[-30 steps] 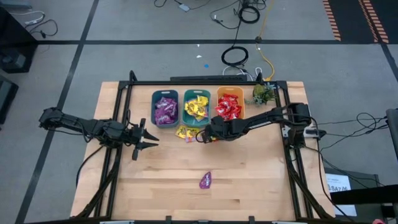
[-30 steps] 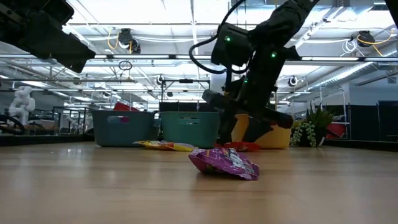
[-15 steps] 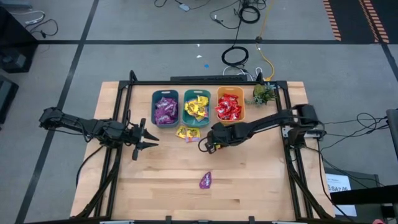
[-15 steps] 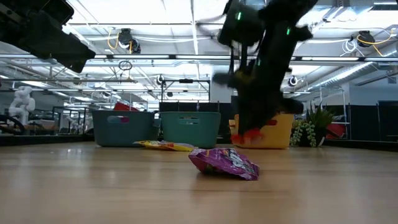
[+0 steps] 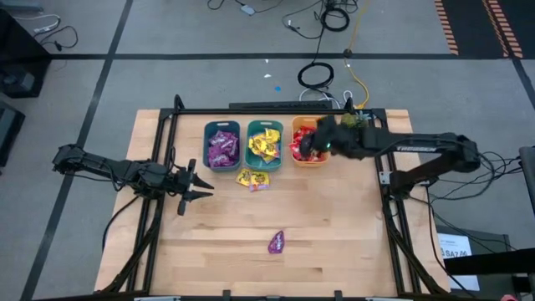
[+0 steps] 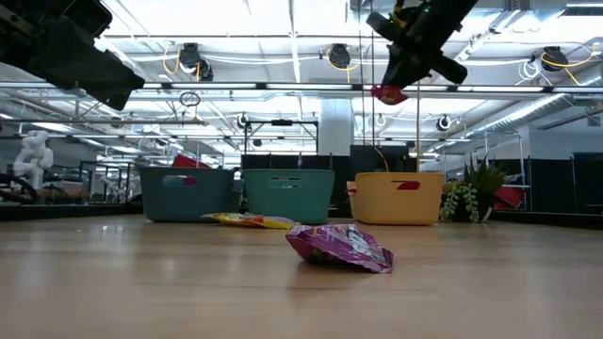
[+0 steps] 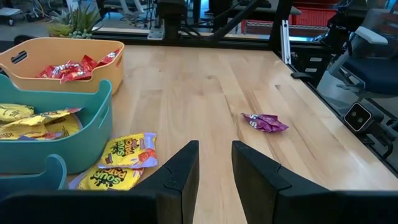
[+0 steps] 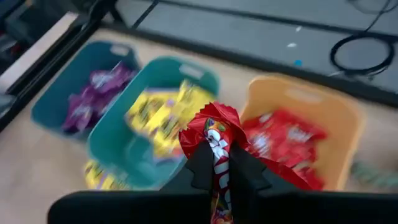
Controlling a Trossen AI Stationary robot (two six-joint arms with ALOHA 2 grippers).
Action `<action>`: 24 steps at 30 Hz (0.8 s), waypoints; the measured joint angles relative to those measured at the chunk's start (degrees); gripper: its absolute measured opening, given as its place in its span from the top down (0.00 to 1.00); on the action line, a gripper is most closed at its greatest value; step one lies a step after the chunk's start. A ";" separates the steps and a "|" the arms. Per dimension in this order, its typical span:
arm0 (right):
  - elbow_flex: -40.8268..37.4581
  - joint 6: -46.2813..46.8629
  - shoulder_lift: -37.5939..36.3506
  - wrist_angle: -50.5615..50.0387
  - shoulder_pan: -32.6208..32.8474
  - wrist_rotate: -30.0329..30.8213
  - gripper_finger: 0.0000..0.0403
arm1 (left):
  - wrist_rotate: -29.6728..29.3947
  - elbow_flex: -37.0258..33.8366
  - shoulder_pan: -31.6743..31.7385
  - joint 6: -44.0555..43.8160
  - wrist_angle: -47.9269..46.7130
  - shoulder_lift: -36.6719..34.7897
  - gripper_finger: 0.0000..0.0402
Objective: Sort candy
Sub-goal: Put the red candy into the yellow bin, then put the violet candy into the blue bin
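Note:
My right gripper [image 8: 217,167] is shut on a red candy packet [image 8: 213,134] high above the orange bin [image 5: 321,159], which holds red candy. In the low view the red packet [image 6: 387,93] shows just under the right gripper [image 6: 403,75]. A blue bin of purple candy [image 5: 221,146] and a teal bin of yellow candy [image 5: 264,144] stand beside the orange one. Yellow packets [image 5: 252,179] lie flat on the table before the teal bin. One purple packet [image 5: 277,242] lies near the front. My left gripper [image 5: 201,181] hovers open at the left, nothing between its fingers. My right gripper pinches the red packet between its two fingers, across the packet's middle [image 8: 216,154]. A crinkled end [image 8: 208,123] sticks out past the fingertips. The fingers slant down from the table's right side. The packet is lifted clear, high over the orange bin.
A small green plant [image 5: 354,125] stands at the far right, beside the orange bin. The three bins line the far edge. Bare wood spreads between the bins and the near edge, broken only by the yellow packets and the purple packet [image 7: 265,122].
My right gripper has taken hold of a red packet on the table near the yellow packets. It then rose quickly and swung toward the far right, over the orange bin, tipping less steeply. The red packet went from the table to high in the air.

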 joint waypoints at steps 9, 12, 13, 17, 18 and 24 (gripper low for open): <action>0.00 -5.10 1.81 0.02 -10.71 -0.60 0.94 | 0.00 0.00 0.00 0.00 -0.01 0.00 0.74; 0.00 -4.49 4.97 -0.01 -11.61 -0.73 0.91 | 0.02 0.00 0.02 0.00 -0.01 0.00 0.74; 0.00 -4.46 6.24 0.00 -11.76 -1.17 0.90 | 0.00 0.00 0.02 0.00 -0.01 0.00 0.74; 0.00 -3.36 10.88 -1.51 -12.78 -5.25 0.84 | 0.00 0.00 0.01 0.00 -0.01 0.01 0.74; 0.00 -3.01 11.62 -2.22 -13.05 -5.88 0.82 | 0.01 0.00 0.00 0.00 -0.01 0.02 0.74; 0.02 -5.40 12.43 -3.25 -13.16 -9.76 0.68 | 0.00 0.00 0.02 0.00 -0.01 0.01 0.74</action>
